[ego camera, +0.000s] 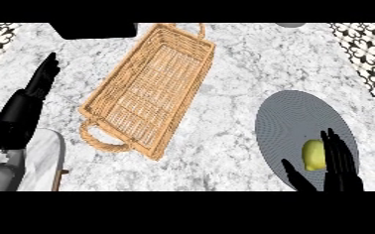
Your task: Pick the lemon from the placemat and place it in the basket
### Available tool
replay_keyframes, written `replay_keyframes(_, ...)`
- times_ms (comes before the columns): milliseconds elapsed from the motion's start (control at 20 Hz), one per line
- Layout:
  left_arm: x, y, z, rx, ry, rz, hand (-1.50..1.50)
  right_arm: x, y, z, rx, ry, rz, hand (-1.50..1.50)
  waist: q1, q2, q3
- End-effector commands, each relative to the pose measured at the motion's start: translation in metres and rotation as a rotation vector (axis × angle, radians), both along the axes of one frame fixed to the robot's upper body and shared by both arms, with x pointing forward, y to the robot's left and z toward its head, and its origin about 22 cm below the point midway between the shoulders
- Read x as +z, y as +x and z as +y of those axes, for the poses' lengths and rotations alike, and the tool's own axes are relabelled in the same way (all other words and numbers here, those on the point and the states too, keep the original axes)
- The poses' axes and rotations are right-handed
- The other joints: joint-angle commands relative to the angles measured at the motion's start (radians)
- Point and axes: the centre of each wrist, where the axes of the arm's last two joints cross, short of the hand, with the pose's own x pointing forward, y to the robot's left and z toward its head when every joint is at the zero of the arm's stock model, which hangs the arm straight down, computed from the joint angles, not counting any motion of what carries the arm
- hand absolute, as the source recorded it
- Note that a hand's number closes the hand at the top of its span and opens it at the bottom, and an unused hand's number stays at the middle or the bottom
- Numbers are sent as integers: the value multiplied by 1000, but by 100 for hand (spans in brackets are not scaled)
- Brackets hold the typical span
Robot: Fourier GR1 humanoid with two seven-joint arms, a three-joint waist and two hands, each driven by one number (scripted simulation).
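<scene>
A yellow lemon [313,154] lies on the grey oval placemat [293,116] at the lower right. My right hand [339,164] comes up from the lower edge beside it, open, fingers straight and partly covering the lemon's right side, thumb spread to the left. The long wicker basket [150,89] lies slanted across the middle of the marble counter, with nothing in it. At the left edge my left hand [33,96] rests open with fingers pointing up, apart from the basket.
A black box-like thing [93,29] stands at the back left behind the basket. A grey round thing [291,25] peeks in at the back right. Patterned tiles [359,47] run along the right edge. Bare marble [234,79] lies between basket and placemat.
</scene>
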Motion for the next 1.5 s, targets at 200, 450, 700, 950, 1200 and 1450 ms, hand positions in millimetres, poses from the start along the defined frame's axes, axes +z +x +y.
replay_keyframes(200, 3, 2, -7, -28, -7, -5, 0, 31, -25, -14, -119, -118, 357, -150, 30, 3, 5)
replay_keyframes(450, 3, 7, -12, -42, -12, 6, 0, 81, -17, 13, -205, -152, 453, -150, 44, 1, 11)
replay_keyframes(700, -1, 5, -24, -66, -16, -1, 0, 150, -18, 45, -260, -190, 534, -150, 64, -1, 20)
replay_keyframes(950, 5, 19, -19, -73, -29, 0, 0, 188, 6, 58, -281, -231, 622, -150, 71, 1, 24)
replay_keyframes(1200, -3, 19, -24, -69, -24, 13, 0, 162, 32, 62, -306, -214, 721, -150, 65, 0, 26)
replay_keyframes(1450, 0, 8, -16, -57, -31, 8, 0, 142, 45, 51, -328, -202, 728, -150, 68, -1, 26)
